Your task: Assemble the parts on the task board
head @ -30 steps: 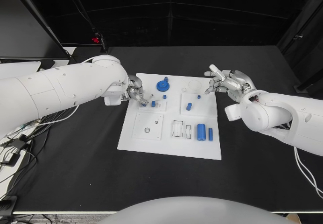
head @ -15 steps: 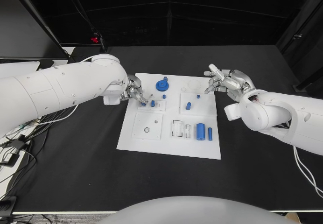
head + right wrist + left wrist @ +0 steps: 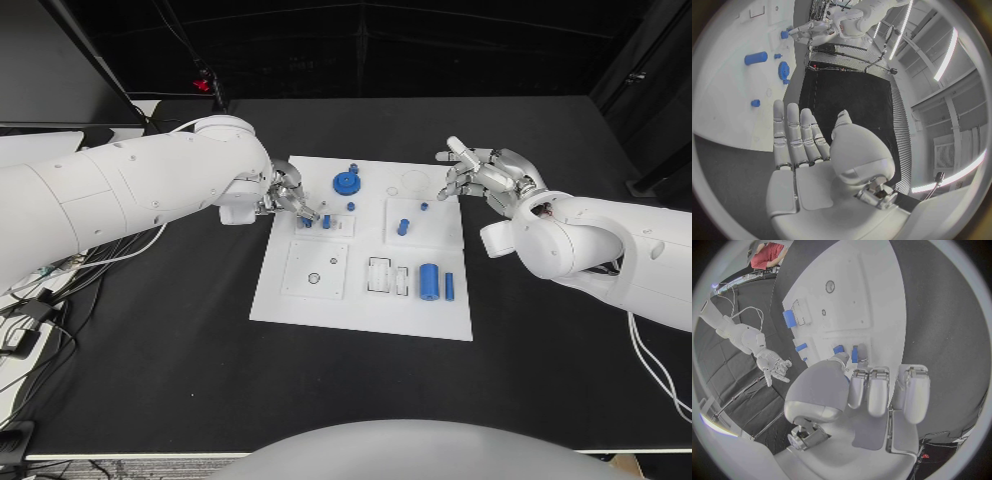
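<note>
Left hand (image 3: 284,196) sits over the task board (image 3: 317,300) at its upper-left plate, roughly 10 o'clock from board centre; fingers curled downward, fingertips (image 3: 859,389) at a small blue peg (image 3: 327,221) standing in that plate. In the left wrist view the peg (image 3: 854,354) shows just past the fingertips, with a second blue piece (image 3: 839,349) beside it; contact looks likely but whether the hand actually pinches the peg cannot be told. Right hand (image 3: 488,175) hovers off the board's far right corner, about 2 o'clock from centre, fingers (image 3: 792,132) extended and slightly apart, palm bare, holding nothing and touching nothing. Outward from the left hand: a blue gear (image 3: 346,183) lies at 12 o'clock on the board, with a small blue piece (image 3: 353,168) just beyond it. A short blue peg (image 3: 404,227) stands in the upper-right plate, a smaller blue pin (image 3: 426,208) near it toward 1 o'clock. At 5 o'clock a large blue cylinder (image 3: 430,279) lies flat, a thinner blue rod (image 3: 450,287) just beside it on the right, both next to a rectangular slot plate (image 3: 381,277). At 7 o'clock a square plate (image 3: 317,270) carries a round recess. The board rests on the black table (image 3: 173,350), well apart from its edges.
</note>
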